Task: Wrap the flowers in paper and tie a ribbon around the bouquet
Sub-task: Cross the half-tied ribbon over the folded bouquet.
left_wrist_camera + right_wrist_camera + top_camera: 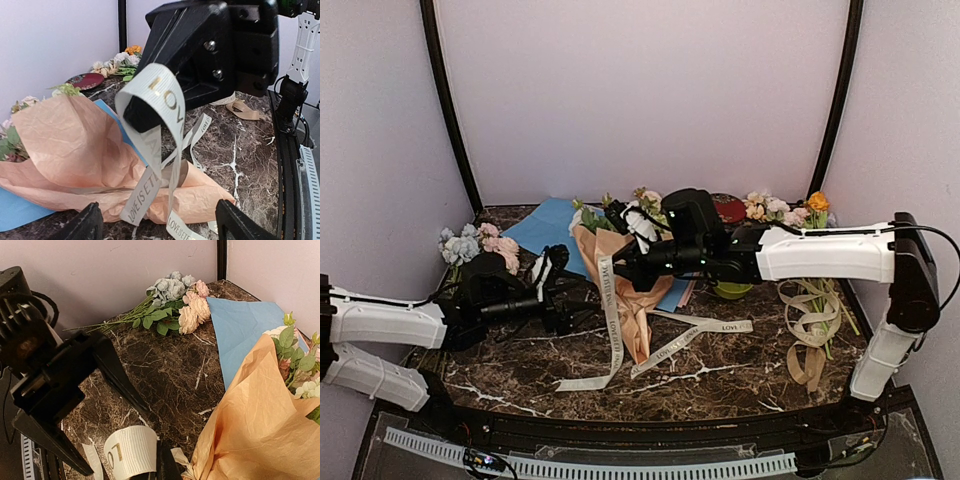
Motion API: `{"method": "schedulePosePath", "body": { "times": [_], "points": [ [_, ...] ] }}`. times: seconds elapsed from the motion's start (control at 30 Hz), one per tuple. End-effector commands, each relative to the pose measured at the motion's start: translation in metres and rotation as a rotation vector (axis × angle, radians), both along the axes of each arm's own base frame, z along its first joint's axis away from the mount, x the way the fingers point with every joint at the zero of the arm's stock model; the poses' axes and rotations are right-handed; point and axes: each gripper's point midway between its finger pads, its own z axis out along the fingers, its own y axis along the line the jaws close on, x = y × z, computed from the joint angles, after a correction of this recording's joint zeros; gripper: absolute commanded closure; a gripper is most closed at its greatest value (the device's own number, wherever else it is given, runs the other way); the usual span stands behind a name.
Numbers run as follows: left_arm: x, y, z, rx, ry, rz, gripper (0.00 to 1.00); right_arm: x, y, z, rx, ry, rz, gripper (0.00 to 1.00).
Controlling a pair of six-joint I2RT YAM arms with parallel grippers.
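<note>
Here, both arms reach low toward the bouquet (632,305) lying on the worktop (740,372).
The right tool (135,115) pinches a loop of ribbon (150,97) above the paper (70,140); the left tool (562,288) stands wide beside the cone, holding nothing.

You're working on a counter (720,385) of dark stone-look slab, white-veined, with a faint sheen. Note the paper (75,135): thin tan kraft, matt, heavily creased. The ribbon (155,100) is woven cloth with fine cross-ribs; close up you get shiny gold lettering. The blue sheet (245,330): matt paper, smooth, few folds. Your right end effector (134,118): matt black plastic, bright metal screw heads (210,46). The arm shells (820,255): smooth white plastic, slightly glossy.
</note>
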Motion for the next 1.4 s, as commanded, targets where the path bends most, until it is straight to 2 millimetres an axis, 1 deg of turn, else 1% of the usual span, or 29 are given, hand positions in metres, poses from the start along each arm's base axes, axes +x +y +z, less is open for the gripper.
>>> {"method": "schedulePosePath", "body": {
  "times": [0.0,0.03,0.13,0.2,0.3,0.37,0.4,0.47,0.53,0.6,0.63,0.7,0.77,0.8,0.83,0.9,0.97,1.0,1.03,1.07,1.1,1.17,1.2,1.27,1.33,1.37],
  "points": [
    [0.01,-0.025,0.026,-0.152,-0.012,-0.056,0.22,-0.002,0.0,0.015,0.047,-0.024,-0.007,1.0],
    [0.013,-0.027,0.026,-0.165,-0.012,-0.053,0.24,-0.002,-0.001,0.015,0.047,-0.026,-0.011,1.0],
    [0.026,-0.023,0.021,-0.19,-0.036,0.002,0.38,-0.002,-0.003,0.017,0.054,-0.027,-0.017,1.0],
    [0.033,-0.025,0.011,-0.168,-0.026,0.004,0.41,-0.004,-0.003,0.018,0.06,-0.026,-0.013,1.0],
    [0.029,-0.038,0.0,-0.159,0.01,-0.072,0.45,-0.003,-0.003,0.017,0.059,-0.027,-0.016,1.0],
    [0.029,-0.041,-0.007,-0.169,0.034,-0.085,0.48,-0.002,-0.004,0.017,0.055,-0.028,-0.023,1.0],
    [0.03,-0.042,-0.009,-0.173,0.036,-0.084,0.52,-0.002,-0.004,0.017,0.056,-0.029,-0.026,1.0],
    [0.031,-0.043,-0.014,-0.166,0.037,-0.085,0.64,-0.001,-0.005,0.018,0.058,-0.032,-0.029,1.0],
    [0.033,-0.043,-0.019,-0.15,0.034,-0.076,0.82,-0.001,-0.005,0.019,0.058,-0.031,-0.03,1.0],
    [0.035,-0.042,-0.021,-0.141,0.032,-0.067,0.98,0.0,-0.007,0.018,0.05,-0.024,-0.041,1.0],
    [0.034,-0.041,-0.021,-0.14,0.031,-0.066,1.0,0.002,-0.009,0.018,0.042,-0.02,-0.063,1.0],
    [0.032,-0.041,-0.021,-0.137,0.027,-0.07,1.0,0.012,-0.02,0.015,0.005,0.005,-0.154,0.99],
    [0.034,-0.038,-0.023,-0.122,0.024,-0.052,1.0,0.024,-0.044,0.006,-0.057,0.039,-0.305,0.87],
    [0.035,-0.036,-0.025,-0.113,0.019,-0.036,1.0,0.029,-0.06,-0.001,-0.092,0.06,-0.389,0.84],
    [0.036,-0.034,-0.026,-0.103,0.009,-0.027,1.0,0.033,-0.079,-0.01,-0.13,0.088,-0.476,0.81],
    [0.036,-0.032,-0.027,-0.085,-0.006,-0.026,1.0,0.034,-0.125,-0.027,-0.216,0.16,-0.647,0.73],
    [0.034,-0.033,-0.027,-0.074,-0.01,-0.035,1.0,0.032,-0.17,-0.046,-0.273,0.266,-0.819,0.61],
    [0.034,-0.033,-0.028,-0.067,-0.013,-0.037,1.0,0.027,-0.197,-0.064,-0.326,0.322,-0.902,0.55],
    [0.033,-0.033,-0.029,-0.06,-0.015,-0.04,1.0,0.022,-0.219,-0.075,-0.354,0.37,-0.972,0.51],
    [0.032,-0.034,-0.029,-0.054,-0.022,-0.044,1.0,0.015,-0.239,-0.09,-0.385,0.414,-1.031,0.47],
    [0.032,-0.034,-0.03,-0.045,-0.023,-0.046,1.0,0.009,-0.254,-0.099,-0.39,0.45,-1.078,0.41],
    [0.032,-0.034,-0.031,-0.032,-0.029,-0.046,1.0,-0.001,-0.273,-0.112,-0.367,0.504,-1.14,0.26],
    [0.031,-0.034,-0.032,-0.026,-0.034,-0.048,1.0,-0.004,-0.281,-0.12,-0.35,0.532,-1.166,0.21],
    [0.03,-0.036,-0.033,-0.008,-0.046,-0.054,1.0,-0.003,-0.294,-0.133,-0.301,0.6,-1.202,0.16],
    [0.026,-0.041,-0.037,0.034,-0.071,-0.074,1.0,-0.002,-0.294,-0.143,-0.243,0.655,-1.192,0.16],
    [0.023,-0.043,-0.044,0.083,-0.08,-0.084,1.0,0.0,-0.29,-0.145,-0.211,0.669,-1.176,0.15]
  ]
}}
